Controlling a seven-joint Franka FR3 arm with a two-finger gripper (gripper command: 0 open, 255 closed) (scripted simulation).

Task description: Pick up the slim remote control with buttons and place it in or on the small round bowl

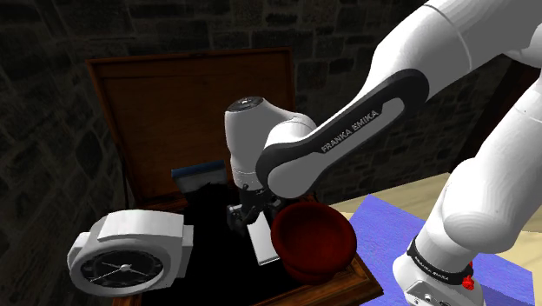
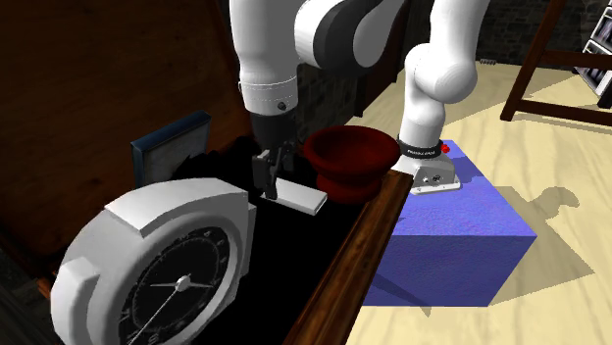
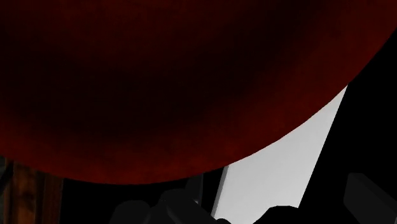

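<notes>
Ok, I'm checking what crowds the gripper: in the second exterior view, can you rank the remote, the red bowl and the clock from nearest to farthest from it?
1. Remote: pale slab right at the gripper, jutting toward that view's right.
2. Bowl: dark red, just past the remote's far end, further right.
3. Clock: white-cased, clearly farthest, at the view's lower left.

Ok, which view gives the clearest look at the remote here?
The second exterior view: the remote shows as a nearly whole pale slab beside the dark red bowl. The shoulder view shows it foreshortened under the arm. The wrist view catches a pale wedge of it past the bowl's curve.
</notes>
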